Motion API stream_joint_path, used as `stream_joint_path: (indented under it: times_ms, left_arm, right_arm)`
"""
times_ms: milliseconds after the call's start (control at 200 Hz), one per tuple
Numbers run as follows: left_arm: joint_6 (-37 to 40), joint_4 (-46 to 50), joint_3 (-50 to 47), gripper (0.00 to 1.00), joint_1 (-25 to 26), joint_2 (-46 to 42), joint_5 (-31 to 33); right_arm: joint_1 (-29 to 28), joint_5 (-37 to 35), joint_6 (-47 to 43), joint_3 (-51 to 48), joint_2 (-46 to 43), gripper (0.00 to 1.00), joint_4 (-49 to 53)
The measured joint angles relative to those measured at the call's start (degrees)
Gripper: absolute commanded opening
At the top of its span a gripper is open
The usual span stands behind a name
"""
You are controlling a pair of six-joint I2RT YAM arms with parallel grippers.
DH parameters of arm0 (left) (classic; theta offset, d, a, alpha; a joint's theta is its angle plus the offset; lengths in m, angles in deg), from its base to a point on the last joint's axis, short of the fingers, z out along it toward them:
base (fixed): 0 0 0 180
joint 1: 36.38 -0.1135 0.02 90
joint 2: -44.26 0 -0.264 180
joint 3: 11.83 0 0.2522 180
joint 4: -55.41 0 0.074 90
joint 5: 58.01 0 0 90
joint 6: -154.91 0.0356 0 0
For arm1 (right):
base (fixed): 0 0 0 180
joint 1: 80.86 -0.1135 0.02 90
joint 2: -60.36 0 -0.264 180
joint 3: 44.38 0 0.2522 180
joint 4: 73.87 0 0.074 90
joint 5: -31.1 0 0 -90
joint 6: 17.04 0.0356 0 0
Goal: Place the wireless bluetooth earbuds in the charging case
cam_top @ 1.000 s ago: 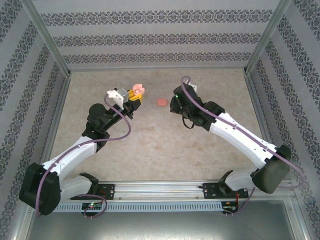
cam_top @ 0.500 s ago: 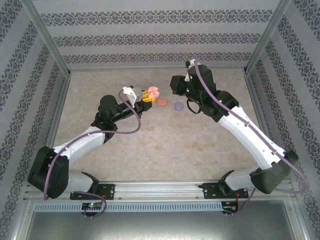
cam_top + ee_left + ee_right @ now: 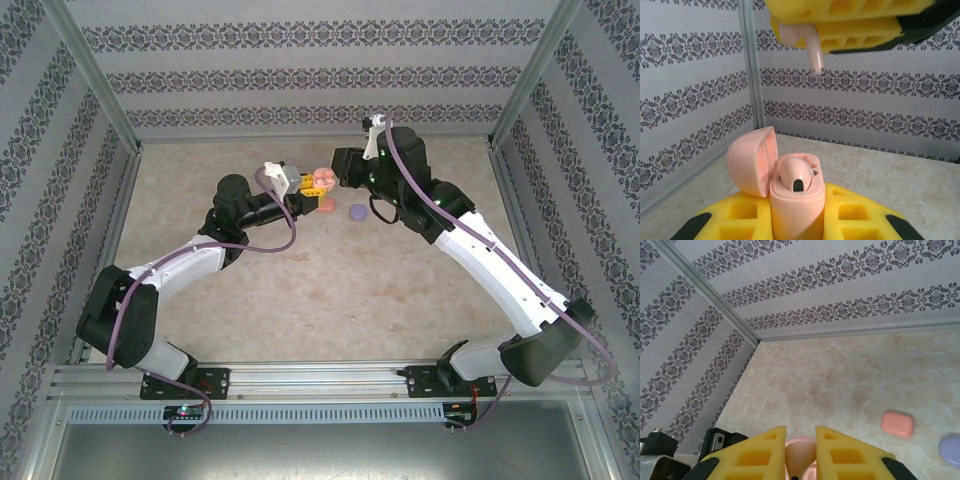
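A pale pink charging case point(image 3: 792, 210) stands upright with its lid point(image 3: 751, 160) swung open to the left. My left gripper point(image 3: 797, 222) is shut on its body. One pale pink earbud point(image 3: 794, 175) sits in a socket of the case. My right gripper point(image 3: 800, 440) is shut on a second pale pink earbud point(image 3: 800, 455), stem pointing down. In the left wrist view that earbud point(image 3: 810, 47) hangs from the right gripper's yellow fingers point(image 3: 860, 10), clearly above the case. From the top view the two grippers meet at the case point(image 3: 322, 180), near the back of the table.
A closed coral-red case point(image 3: 897, 423) and a closed purple case point(image 3: 951, 450) lie on the beige tabletop point(image 3: 850, 380), below the grippers. From above, the purple case point(image 3: 356, 212) lies beside the right arm. Patterned walls and metal posts ring the table.
My left arm carried the open pink case right. My right gripper rose higher with the earbud and moved farther back over the case, uncovering the purple case.
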Motion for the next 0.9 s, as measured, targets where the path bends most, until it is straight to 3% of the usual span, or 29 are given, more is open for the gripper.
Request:
stream_joint_path:
  times_ms: [904]
  left_arm:
    - [-1.07,-0.72,0.76,0.0,0.61,0.98,-0.59]
  right_arm:
    - [-1.4,-0.04,0.33,-5.73,0.0,0.16,-1.62]
